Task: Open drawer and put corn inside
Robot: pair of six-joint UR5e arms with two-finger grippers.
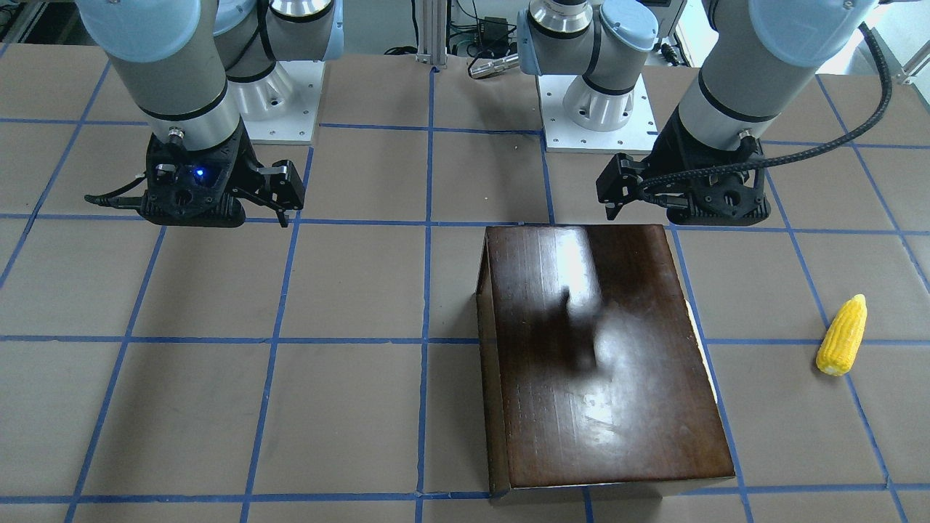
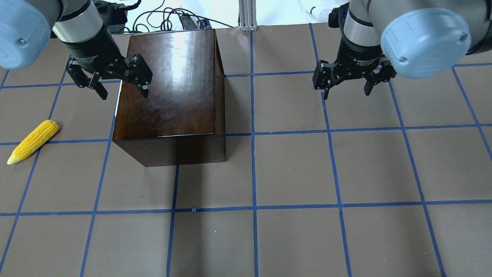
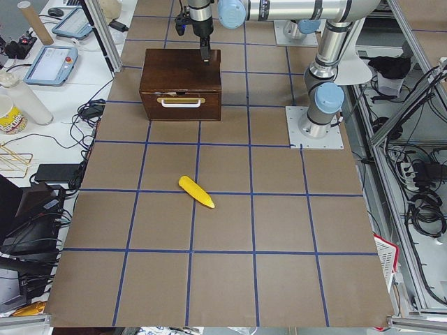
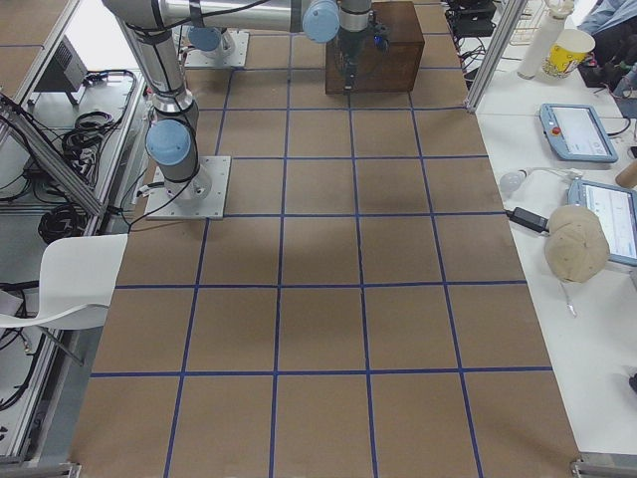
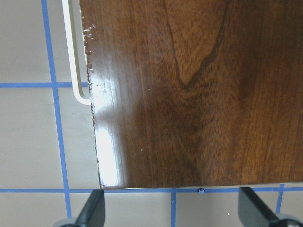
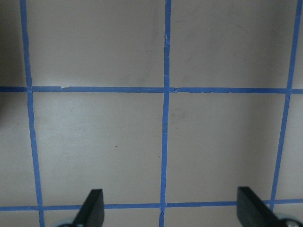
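The dark-brown box [image 2: 173, 84] stands on the table, its glossy top also in the front-facing view [image 1: 603, 363]. Its drawer [image 3: 180, 106] is shut; the front panel carries a white handle [image 3: 181, 102], whose end shows in the left wrist view [image 5: 71, 56]. The yellow corn [image 2: 32, 141] lies flat on the table to the robot's left of the box, also in the front-facing view [image 1: 843, 335] and the left view [image 3: 196, 192]. My left gripper [image 2: 123, 92] is open and empty, above the box's handle-side edge. My right gripper [image 2: 346, 92] is open and empty over bare table, far from both.
The table is brown board with a blue tape grid [image 2: 253, 207]. Both arm bases [image 1: 596, 109] are bolted at the robot's edge. Cables and an aluminium post [image 2: 246, 15] lie beyond the far edge. Side benches hold tablets and cups [image 3: 52, 66].
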